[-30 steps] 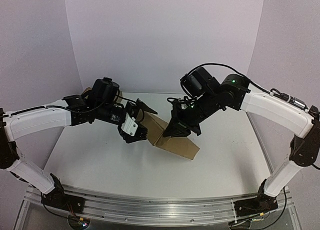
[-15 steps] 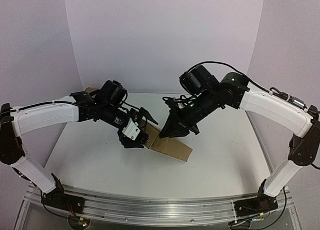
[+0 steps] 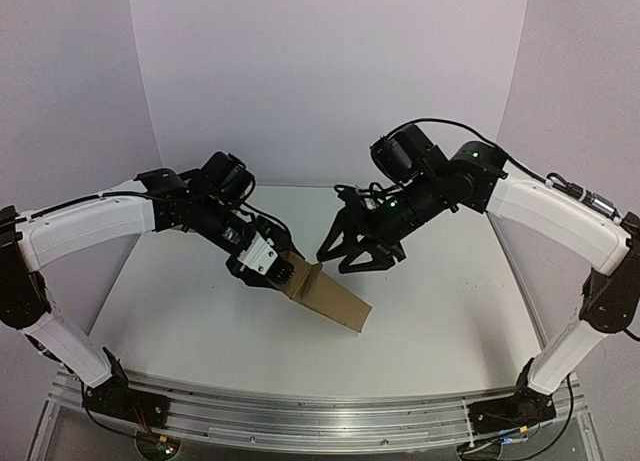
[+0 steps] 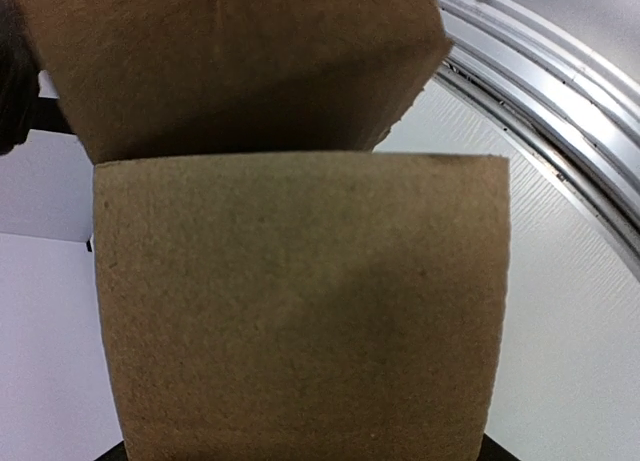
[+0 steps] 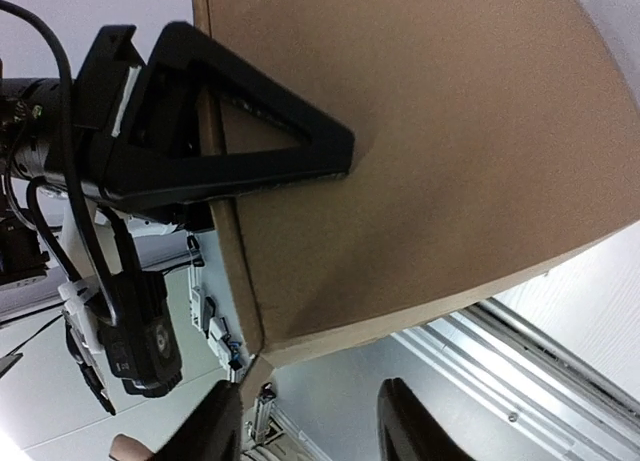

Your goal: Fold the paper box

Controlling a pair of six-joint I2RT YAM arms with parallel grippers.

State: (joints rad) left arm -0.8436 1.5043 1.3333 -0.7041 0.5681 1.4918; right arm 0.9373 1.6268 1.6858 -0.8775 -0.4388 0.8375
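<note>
Cardboard paper box [image 3: 335,299] hangs in the air over mid table [image 3: 190,326], one end pinched in the left gripper [image 3: 283,273], the right gripper [image 3: 358,259] spread empty above; seemingly mid-fold, the right next needs a fresh hold on the free end

In the left wrist view the paper box [image 4: 300,311] fills the frame, cut off above and below, and hides the fingers of the left gripper [image 3: 280,273]. We cannot tell whether they clamp it. Of the right gripper [image 5: 310,431] we see only its tips, at its view's bottom edge.
</note>
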